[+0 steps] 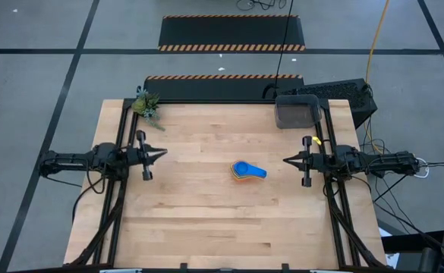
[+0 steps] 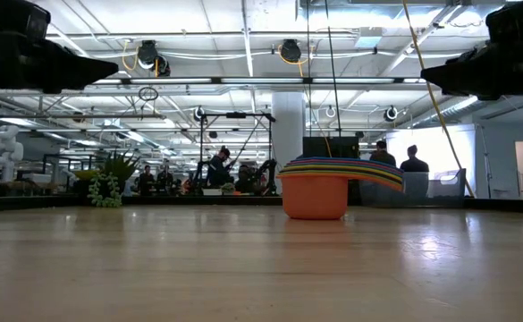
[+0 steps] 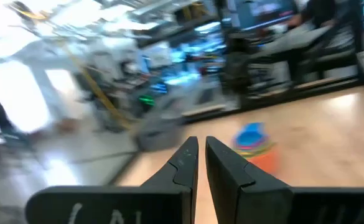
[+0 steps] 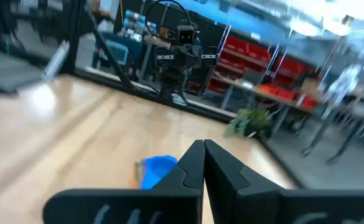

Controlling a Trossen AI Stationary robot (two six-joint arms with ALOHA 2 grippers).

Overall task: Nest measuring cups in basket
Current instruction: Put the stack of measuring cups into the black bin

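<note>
Nested measuring cups (image 1: 247,171), blue on top and orange outermost, standing on the bench (image 1: 206,227) well in front of the dark grey basket (image 1: 297,111), which sits at the far right corner. Left gripper (image 1: 163,154) jaws nearly closed, holding nothing, well left of the stack. Right gripper (image 1: 286,161) jaws shut and empty, near the stack's right.

Nested measuring cups (image 1: 246,171) upright mid-table, dark basket (image 1: 297,112) well apart

I see bright overhead strip lights glaring off the pale wooden table (image 2: 243,268); both wrist views are motion-blurred.
</note>
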